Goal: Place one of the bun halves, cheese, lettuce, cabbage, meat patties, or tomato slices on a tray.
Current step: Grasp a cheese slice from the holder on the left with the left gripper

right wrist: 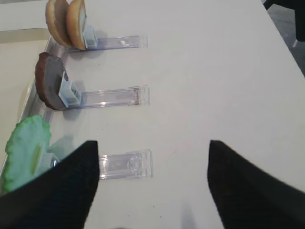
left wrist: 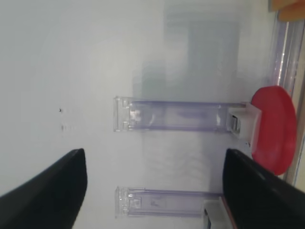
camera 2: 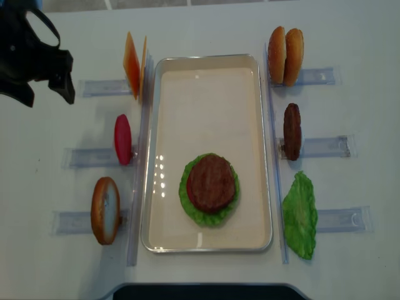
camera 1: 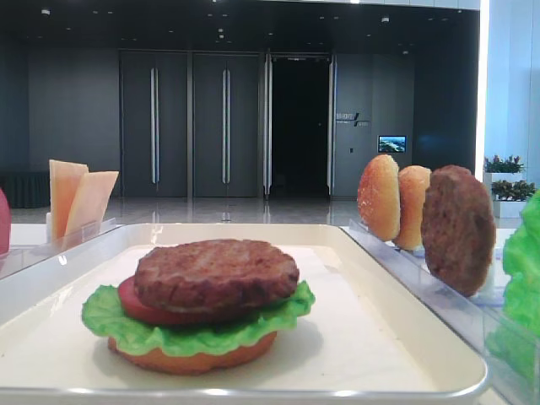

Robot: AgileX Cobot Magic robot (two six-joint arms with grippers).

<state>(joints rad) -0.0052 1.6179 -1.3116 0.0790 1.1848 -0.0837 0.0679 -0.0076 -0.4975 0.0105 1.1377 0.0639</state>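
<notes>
The off-white tray (camera 2: 206,81) holds a stack: a bun half (camera 1: 194,360), lettuce (camera 2: 187,203), a tomato slice (camera 1: 139,305) and a meat patty (camera 2: 211,183) on top. Left of the tray stand cheese slices (camera 2: 131,62), a tomato slice (camera 2: 123,139) and a bun half (camera 2: 105,209). On its right are two bun halves (camera 2: 285,47), a patty (camera 2: 292,131) and a lettuce leaf (camera 2: 300,215). My left gripper (camera 2: 47,94) hangs open and empty at the far left, beside the cheese rack. My right gripper (right wrist: 153,145) is open over bare table near the lettuce (right wrist: 26,150).
Clear plastic racks (camera 2: 325,147) lie on both sides of the tray, and long clear rails (camera 2: 139,169) run along its edges. A dark edge (camera 2: 206,292) shows at the table's front. In the left wrist view the red tomato slice (left wrist: 274,129) stands at a rack's end.
</notes>
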